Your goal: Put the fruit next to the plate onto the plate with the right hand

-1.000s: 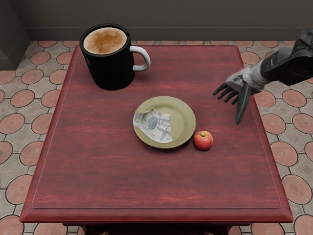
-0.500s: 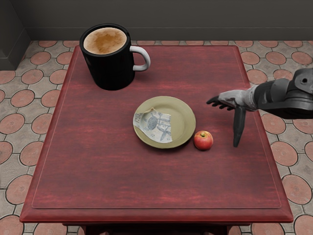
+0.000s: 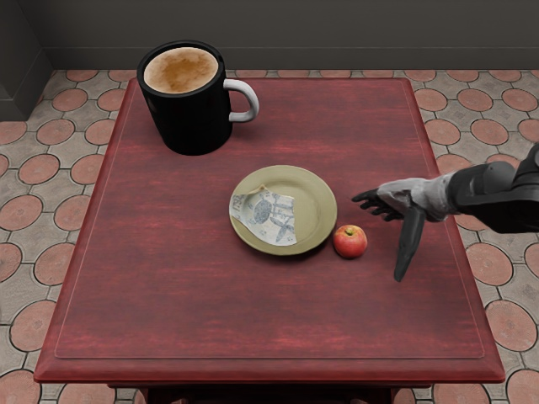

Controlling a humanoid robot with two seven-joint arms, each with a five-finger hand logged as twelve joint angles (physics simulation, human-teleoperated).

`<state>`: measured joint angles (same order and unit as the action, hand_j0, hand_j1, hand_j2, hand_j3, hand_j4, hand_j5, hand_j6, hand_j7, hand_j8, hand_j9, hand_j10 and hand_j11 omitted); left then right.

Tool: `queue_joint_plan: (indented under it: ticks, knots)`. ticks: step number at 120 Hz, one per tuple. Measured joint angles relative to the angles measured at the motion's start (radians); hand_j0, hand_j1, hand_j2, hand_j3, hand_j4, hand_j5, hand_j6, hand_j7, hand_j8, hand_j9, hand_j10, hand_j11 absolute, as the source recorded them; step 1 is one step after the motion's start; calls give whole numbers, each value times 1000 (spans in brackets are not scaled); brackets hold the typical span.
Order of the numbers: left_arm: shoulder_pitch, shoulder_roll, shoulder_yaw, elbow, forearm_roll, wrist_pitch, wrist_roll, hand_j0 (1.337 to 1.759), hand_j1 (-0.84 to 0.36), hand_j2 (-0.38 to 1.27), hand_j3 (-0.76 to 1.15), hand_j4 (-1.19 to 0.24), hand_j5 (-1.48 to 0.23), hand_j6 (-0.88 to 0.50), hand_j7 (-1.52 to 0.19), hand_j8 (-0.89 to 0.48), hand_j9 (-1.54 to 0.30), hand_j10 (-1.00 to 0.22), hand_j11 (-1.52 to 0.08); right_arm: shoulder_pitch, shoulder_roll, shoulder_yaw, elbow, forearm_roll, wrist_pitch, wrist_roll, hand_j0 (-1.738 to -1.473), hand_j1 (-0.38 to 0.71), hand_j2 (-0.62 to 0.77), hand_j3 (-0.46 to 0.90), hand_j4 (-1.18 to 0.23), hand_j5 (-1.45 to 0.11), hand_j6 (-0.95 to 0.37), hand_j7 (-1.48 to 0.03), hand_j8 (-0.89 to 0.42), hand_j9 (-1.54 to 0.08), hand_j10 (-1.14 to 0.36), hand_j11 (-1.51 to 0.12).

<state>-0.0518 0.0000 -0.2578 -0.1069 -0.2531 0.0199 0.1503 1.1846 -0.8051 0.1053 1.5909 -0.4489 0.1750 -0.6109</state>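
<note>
The apple (image 3: pixel 349 241), small and red, sits on the table (image 3: pixel 168 278) just beside the right edge of the plate (image 3: pixel 317 210), very near the rim or touching it; which one cannot be told. It is not on the plate. The plate is round and pale olive, lying near the middle of the table, and on its left half lies a torn scrap of printed paper (image 3: pixel 266 218).

The right hand (image 3: pixel 404 199) is to the right of the apple, near it but apart from it, with its dark arm coming in from the picture's right edge. Its fingers (image 3: pixel 367 199) are spread and point left toward the plate, while the thumb (image 3: pixel 408 249) hangs straight down toward the table. The hand holds nothing.

Well away, at the far left corner of the table, stands a large black mug (image 3: pixel 189 105) with a white handle turned to the right, filled with a foamy brown drink. The dark red wooden table stands on a floor (image 3: pixel 25 210) of rounded reddish tiles.
</note>
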Motion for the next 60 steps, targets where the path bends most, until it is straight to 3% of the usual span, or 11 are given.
queue_joint_plan:
  ticks: [16, 60]
  knots:
    - [0, 0, 0, 0, 0, 0, 0, 1658, 349, 0, 0, 0, 0, -1, 0, -1, 0, 0, 0, -42, -17, 46, 13, 3, -3, 0, -1658, -348, 0, 0, -4, -2, -5, -2, -4, -2, -3, -2]
    - [1, 0, 0, 0, 0, 0, 0, 1658, 349, 0, 0, 0, 0, -1, 0, 0, 0, 0, 0, -123, 20, 94, 47, -113, -236, 0, -1658, -349, 1, 0, -3, -1, -4, 0, -3, -1, -2, 0]
